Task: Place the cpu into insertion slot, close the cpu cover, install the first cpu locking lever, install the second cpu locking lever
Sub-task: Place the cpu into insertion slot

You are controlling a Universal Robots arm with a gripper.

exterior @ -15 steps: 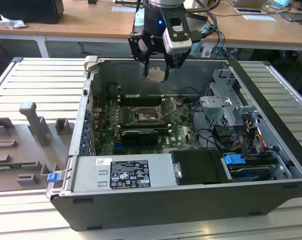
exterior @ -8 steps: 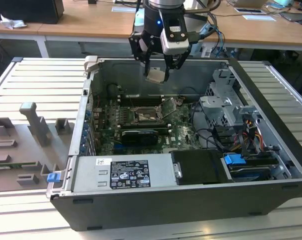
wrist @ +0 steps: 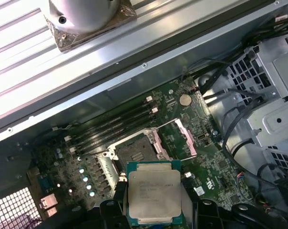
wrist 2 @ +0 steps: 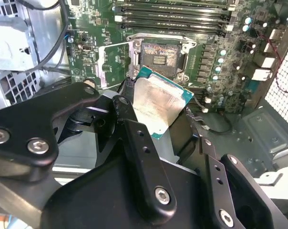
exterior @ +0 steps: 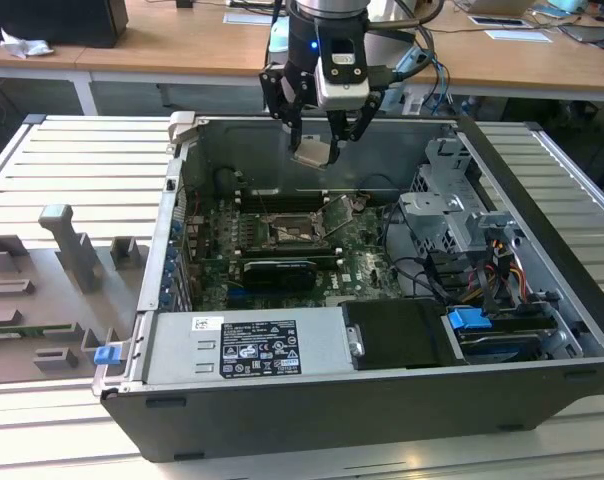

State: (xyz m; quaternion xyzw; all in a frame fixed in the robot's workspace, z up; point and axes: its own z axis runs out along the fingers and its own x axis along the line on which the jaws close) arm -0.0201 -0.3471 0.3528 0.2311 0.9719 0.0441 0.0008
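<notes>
Gripper (exterior: 319, 140) tight on the cpu (wrist: 154, 194) above the bare insertion slot (wrist: 133, 151), open cpu cover (wrist: 188, 140) at the exterior view's right

No words or numbers here can be read for sure. In the exterior view, a black sticker (exterior: 244, 348) on the silver box (exterior: 320, 345) has rows of tiny white print and little signs, all too small to make out. In the first wrist view, the cpu (wrist: 154, 194) has a few faint lines of print on its shiny face, and the green board (wrist: 222, 167) has a small white mark (wrist: 207, 182), both too small to read.
</notes>
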